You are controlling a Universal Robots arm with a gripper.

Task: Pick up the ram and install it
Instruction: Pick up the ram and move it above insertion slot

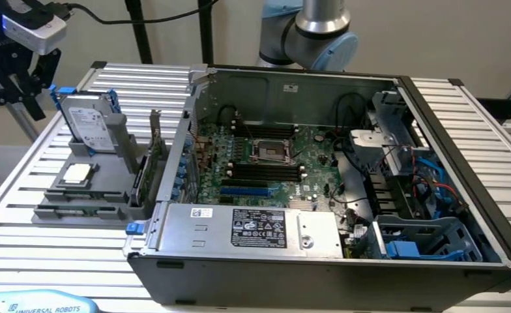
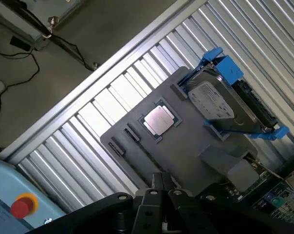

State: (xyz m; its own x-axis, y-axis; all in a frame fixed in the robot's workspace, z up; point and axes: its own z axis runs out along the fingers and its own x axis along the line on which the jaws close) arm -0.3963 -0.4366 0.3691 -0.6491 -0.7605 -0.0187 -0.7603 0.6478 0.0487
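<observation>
The black two-fingered gripper (image 2: 161, 184) hovers clenched and empty over the grey moulded holder (image 1: 107, 175), where the thin green ram stick (image 1: 77, 210) stands in an edge slot. I judge the pickup is unstarted. Grasping calls for opened fingers squared over the stick.

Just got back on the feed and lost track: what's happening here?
The arm's gripper, shut and empty, hangs above the gray parts holder beside the open computer case. The ram stands upright in the holder, untouched. The motherboard's black memory slots look empty.
</observation>
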